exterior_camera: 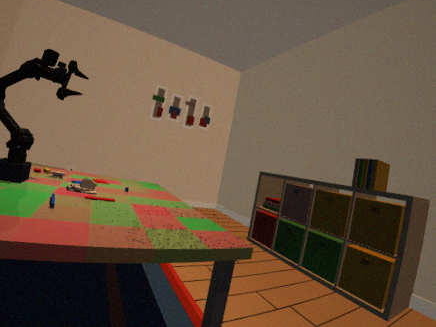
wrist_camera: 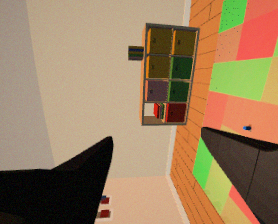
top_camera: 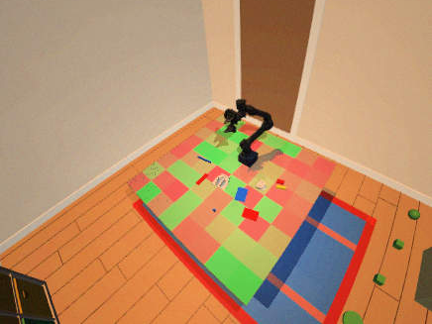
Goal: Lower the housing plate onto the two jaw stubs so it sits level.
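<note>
My gripper (top_camera: 227,125) (exterior_camera: 84,86) (wrist_camera: 156,136) is open and empty, raised high above the table, away from the parts. A pale assembly (top_camera: 221,180) lies on the table near the middle. In the exterior view its low, light base (exterior_camera: 75,189) shows with a grey rounded piece (exterior_camera: 88,184) standing up at it. A second small pale part (top_camera: 261,184) (exterior_camera: 58,174) lies apart from it. Which piece is the housing plate, and whether it sits level on the jaw stubs, is too small to tell. The wrist view shows neither pale part.
A red bar (top_camera: 202,178) (exterior_camera: 99,198) and a dark blue bar (top_camera: 204,160) (exterior_camera: 52,200) lie near the assembly. A blue block (top_camera: 241,194), a red block (top_camera: 251,214), a small blue piece (top_camera: 214,210) (exterior_camera: 126,189) (wrist_camera: 247,128) and a yellow piece (top_camera: 281,187) also lie on the table.
</note>
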Robot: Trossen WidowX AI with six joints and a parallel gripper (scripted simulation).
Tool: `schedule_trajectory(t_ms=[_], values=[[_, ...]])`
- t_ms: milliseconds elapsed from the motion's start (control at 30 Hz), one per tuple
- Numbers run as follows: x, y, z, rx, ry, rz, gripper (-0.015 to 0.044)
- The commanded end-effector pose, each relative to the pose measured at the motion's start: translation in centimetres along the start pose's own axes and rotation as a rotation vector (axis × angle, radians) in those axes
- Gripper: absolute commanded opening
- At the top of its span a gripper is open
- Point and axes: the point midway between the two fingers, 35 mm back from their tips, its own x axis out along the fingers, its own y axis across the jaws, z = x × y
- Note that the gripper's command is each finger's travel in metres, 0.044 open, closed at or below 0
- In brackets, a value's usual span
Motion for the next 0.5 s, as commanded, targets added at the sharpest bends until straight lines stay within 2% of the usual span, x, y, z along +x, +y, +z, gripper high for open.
schedule_trajectory(t_ms=[0,33,467], values=[[0.0,0.0,0.0,0.0,0.0,0.0,0.0426],[0.0,0.0,0.0,-0.002,0.002,-0.001,0.044],[3.2,-2.0,-1.4,-0.144,0.127,-0.097,0.044]])
